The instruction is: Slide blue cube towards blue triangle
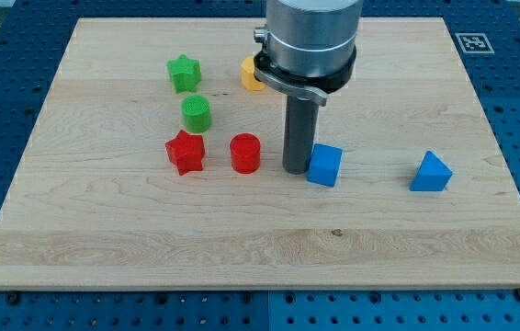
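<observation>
Wooden board [104, 230], my tip [297, 169] bare, touching blue cube [324, 165] from the view's left, blue triangle [431, 172] well apart at right

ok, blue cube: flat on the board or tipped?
Flat, as far as shows: the blue cube rests on the board, top face level. My tip is at its left side.

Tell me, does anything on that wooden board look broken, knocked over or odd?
Nothing stands out. The blocks sit flat and whole on the board; my tip rests against the blue cube, left of the blue triangle.
</observation>
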Controlling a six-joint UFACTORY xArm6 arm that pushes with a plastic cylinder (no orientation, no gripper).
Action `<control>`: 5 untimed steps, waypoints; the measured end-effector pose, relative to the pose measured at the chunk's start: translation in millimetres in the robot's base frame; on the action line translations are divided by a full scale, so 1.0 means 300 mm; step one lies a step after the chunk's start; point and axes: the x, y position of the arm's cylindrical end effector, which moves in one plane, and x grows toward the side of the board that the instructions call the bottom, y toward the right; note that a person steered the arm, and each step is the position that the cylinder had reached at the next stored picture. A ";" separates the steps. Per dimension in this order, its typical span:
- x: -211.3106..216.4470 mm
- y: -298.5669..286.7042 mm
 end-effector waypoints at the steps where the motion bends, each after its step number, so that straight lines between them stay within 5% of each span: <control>1: 0.010 0.004; 5: 0.026 0.054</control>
